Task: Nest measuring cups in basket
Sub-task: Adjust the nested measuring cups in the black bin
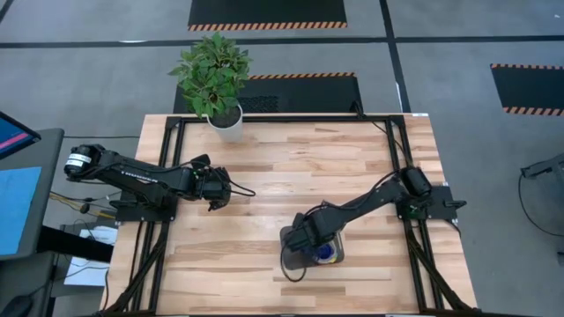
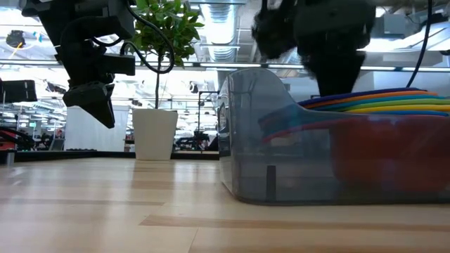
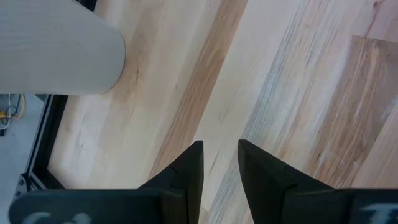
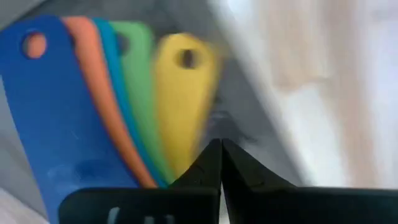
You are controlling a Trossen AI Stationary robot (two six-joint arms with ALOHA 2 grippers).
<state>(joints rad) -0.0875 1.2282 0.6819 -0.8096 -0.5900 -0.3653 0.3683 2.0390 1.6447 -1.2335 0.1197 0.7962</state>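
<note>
The measuring cups (image 1: 327,254) sit nested inside the dark grey basket (image 1: 291,261) at the table's near middle. In the low view their handles (image 2: 383,102) fan out in a stack above the basket wall (image 2: 281,151), and the red cup (image 2: 394,165) is lowest. The right wrist view shows the blue (image 4: 43,106), orange (image 4: 93,74), green (image 4: 134,74) and yellow (image 4: 180,87) handles. My right gripper (image 4: 221,152) is shut, just above the handles beside the yellow one. My left gripper (image 3: 219,158) is slightly open and empty, above the bare table at the left (image 1: 217,187). My right gripper's shut fingertips (image 2: 336,88) come down from above to the stacked handles in the basket. I cannot tell whether they touch the handles or stand just clear of them. The cups rest in the basket.
A white plant pot (image 1: 226,125) with a green plant stands at the table's far edge, left of the middle. It also shows in the low view (image 2: 155,132) and in the left wrist view (image 3: 56,50). Bare wood lies between the two arms.
</note>
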